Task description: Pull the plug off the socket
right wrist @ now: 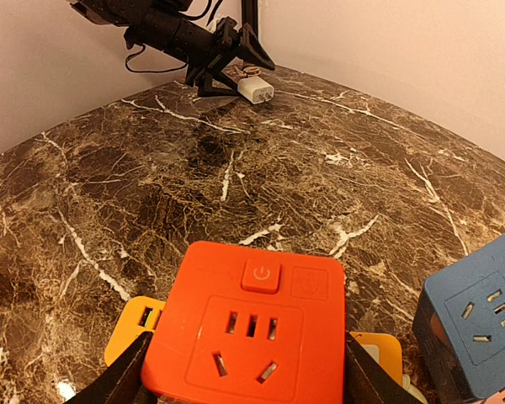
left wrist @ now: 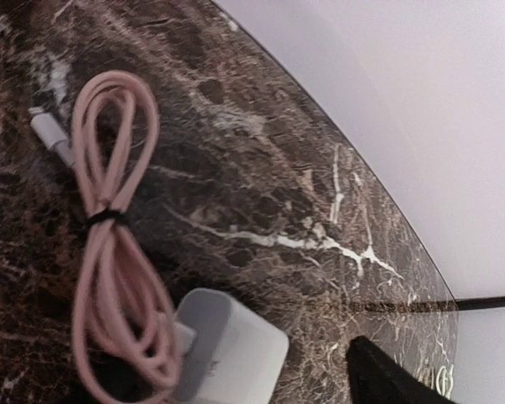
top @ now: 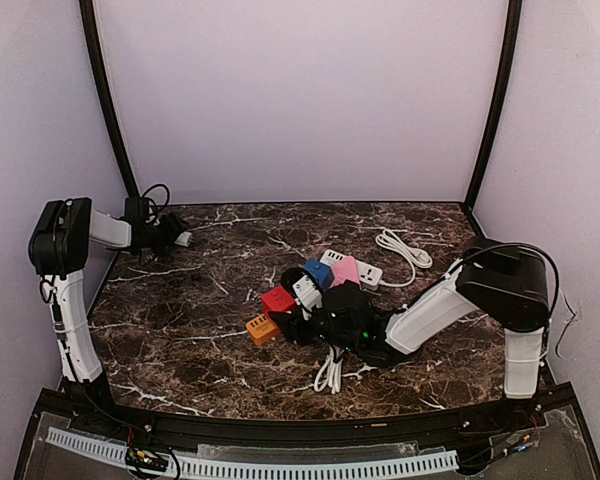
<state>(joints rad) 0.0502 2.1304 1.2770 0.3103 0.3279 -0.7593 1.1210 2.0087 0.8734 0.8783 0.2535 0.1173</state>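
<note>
A white plug (left wrist: 227, 349) with a coiled pink cable (left wrist: 109, 219) lies on the marble table at the back left. It also shows in the top view (top: 183, 239) and the right wrist view (right wrist: 257, 89). My left gripper (top: 172, 236) hovers over it, open; one black finger (left wrist: 391, 379) stands clear of the plug. My right gripper (right wrist: 248, 374) is shut on the red socket cube (right wrist: 252, 337), one finger on each side. The cube's front socket holes are empty. In the top view the right gripper (top: 294, 318) sits at the socket cluster by the red cube (top: 277, 298).
An orange socket (top: 262, 328) lies beside and under the red cube, also in the right wrist view (right wrist: 135, 330). A blue cube (right wrist: 480, 324), a pink cube (top: 345, 270), a white power strip (top: 365, 270) and a white cable (top: 405, 248) crowd the centre right. Walls close the back and sides.
</note>
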